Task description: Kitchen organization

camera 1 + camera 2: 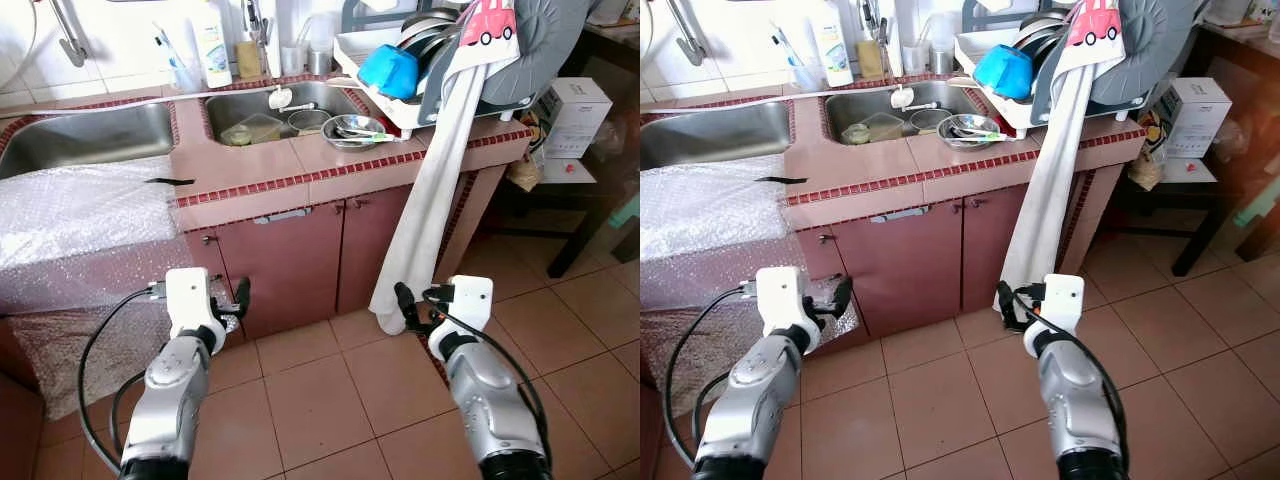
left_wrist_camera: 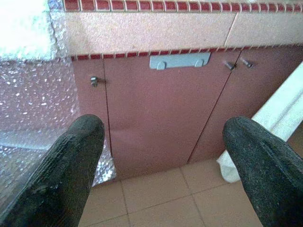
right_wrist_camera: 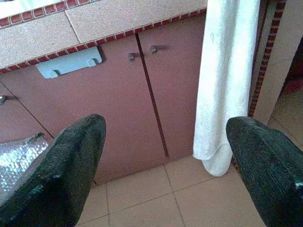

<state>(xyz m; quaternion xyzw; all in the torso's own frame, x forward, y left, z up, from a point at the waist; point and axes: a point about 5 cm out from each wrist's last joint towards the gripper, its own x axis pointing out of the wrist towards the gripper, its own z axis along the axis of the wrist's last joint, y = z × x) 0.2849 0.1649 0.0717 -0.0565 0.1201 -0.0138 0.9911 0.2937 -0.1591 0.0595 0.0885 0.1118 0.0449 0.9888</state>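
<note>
A: How are the fingers?
B: Left gripper (image 2: pixel 161 165) and right gripper (image 3: pixel 165 165) are both spread wide, holding nothing, low before the cabinet doors (image 1: pixel 300 260).
A: And the dishes?
B: In the sink (image 1: pixel 262 102) and the rack (image 1: pixel 372 50) above; a white towel (image 1: pixel 425 215) hangs down

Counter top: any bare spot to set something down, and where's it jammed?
Free: the tile strip between the right sink and the counter's front edge, bordered on the left by bubble wrap. Crowded: that sink holds bowls, and the dish rack with the hanging white towel takes the right end.
</note>
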